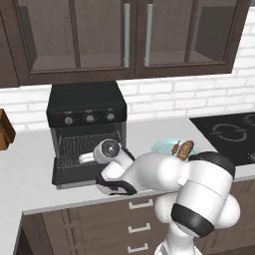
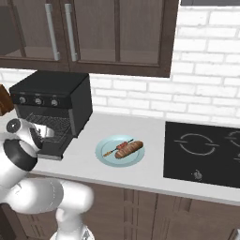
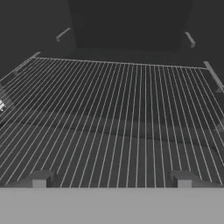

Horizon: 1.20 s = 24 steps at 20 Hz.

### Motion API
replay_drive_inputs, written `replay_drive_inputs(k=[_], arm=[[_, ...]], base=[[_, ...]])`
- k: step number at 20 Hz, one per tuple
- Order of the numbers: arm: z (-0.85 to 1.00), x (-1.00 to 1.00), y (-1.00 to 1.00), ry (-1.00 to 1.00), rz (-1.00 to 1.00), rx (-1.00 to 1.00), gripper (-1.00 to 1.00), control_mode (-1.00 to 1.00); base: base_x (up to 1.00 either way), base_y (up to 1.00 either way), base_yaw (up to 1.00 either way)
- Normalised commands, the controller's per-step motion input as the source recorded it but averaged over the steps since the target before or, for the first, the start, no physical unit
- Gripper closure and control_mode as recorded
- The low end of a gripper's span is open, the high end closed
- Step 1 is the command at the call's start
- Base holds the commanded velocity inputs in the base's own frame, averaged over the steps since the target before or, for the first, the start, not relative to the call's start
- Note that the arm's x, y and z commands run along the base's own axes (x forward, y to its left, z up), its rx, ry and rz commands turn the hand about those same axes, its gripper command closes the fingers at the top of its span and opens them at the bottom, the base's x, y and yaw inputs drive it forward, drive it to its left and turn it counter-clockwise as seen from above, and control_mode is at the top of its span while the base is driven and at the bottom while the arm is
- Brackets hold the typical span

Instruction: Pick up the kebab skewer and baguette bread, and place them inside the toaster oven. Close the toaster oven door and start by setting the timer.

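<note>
The black toaster oven (image 1: 87, 107) (image 2: 51, 93) stands on the counter, its door (image 1: 69, 175) (image 2: 55, 149) folded down flat. My gripper (image 1: 83, 159) (image 2: 47, 133) (image 3: 111, 179) hovers over that door, pointing into the cavity, open with nothing between its fingers. In the hand view the wire rack (image 3: 118, 113) stretches ahead, bare. To the right of the oven lies a pale blue plate (image 1: 160, 145) (image 2: 107, 159) carrying the reddish-brown baguette bread (image 1: 186, 149) (image 2: 130, 149) and the thin kebab skewer (image 1: 176, 147) (image 2: 117, 149) side by side. My arm partly covers the plate in the left base view.
A black cooktop (image 1: 229, 132) (image 2: 201, 150) is set into the counter at the right. A brown wooden object (image 1: 4, 129) (image 2: 3, 101) sits left of the oven. Dark wall cabinets (image 1: 124, 35) hang above, drawers (image 1: 134, 219) run below the counter edge.
</note>
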Motion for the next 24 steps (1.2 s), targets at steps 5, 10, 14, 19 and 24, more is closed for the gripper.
replay_drive_inputs(k=[5,10,14,19,24], arm=[[0.03,-0.36,0.0,-0.04,0.0,0.0,-1.0,-1.0],[0.77,-0.56,-0.31,-0.06,-0.03,0.01,-1.0,-1.0],[1.0,-0.22,-0.75,0.04,-0.14,0.05,-1.0,-1.0],[0.98,-0.28,-0.9,0.16,-0.16,0.06,-1.0,-1.0],[0.68,-0.42,-1.0,0.22,-0.17,0.07,-1.0,-1.0]], base=[[0.0,0.0,0.0],[0.0,0.0,0.0],[0.0,0.0,0.0],[0.0,0.0,0.0],[0.0,0.0,0.0]])
